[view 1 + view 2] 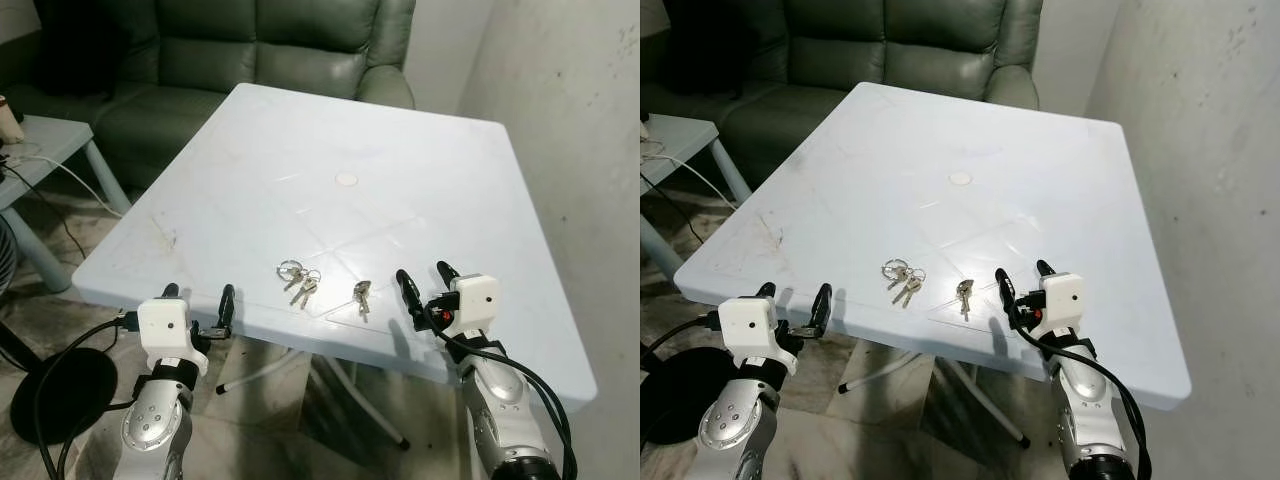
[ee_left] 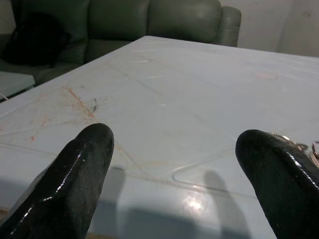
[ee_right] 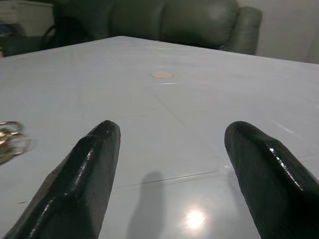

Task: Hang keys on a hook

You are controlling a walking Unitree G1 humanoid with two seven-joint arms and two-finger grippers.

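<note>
Two sets of keys lie near the front edge of the pale plastic table [image 1: 330, 140]. The ringed key bunch [image 1: 298, 279] rests left of centre; a smaller key set [image 1: 361, 295] lies to its right. My right gripper [image 1: 426, 284] hovers open over the table's front edge, just right of the smaller keys. Low at the front left edge, my left gripper [image 1: 198, 303] is open too, left of the ringed bunch. The ringed bunch peeks past a finger in the left wrist view [image 2: 294, 144], and keys [image 3: 11, 137] lie beside the right fingers.
A green sofa [image 1: 250, 50] stands behind the table. A small light-blue side table [image 1: 50, 140] with white cables is at the left. A bare concrete wall [image 1: 580, 120] runs close along the right. A round mark [image 1: 346, 179] sits mid-table.
</note>
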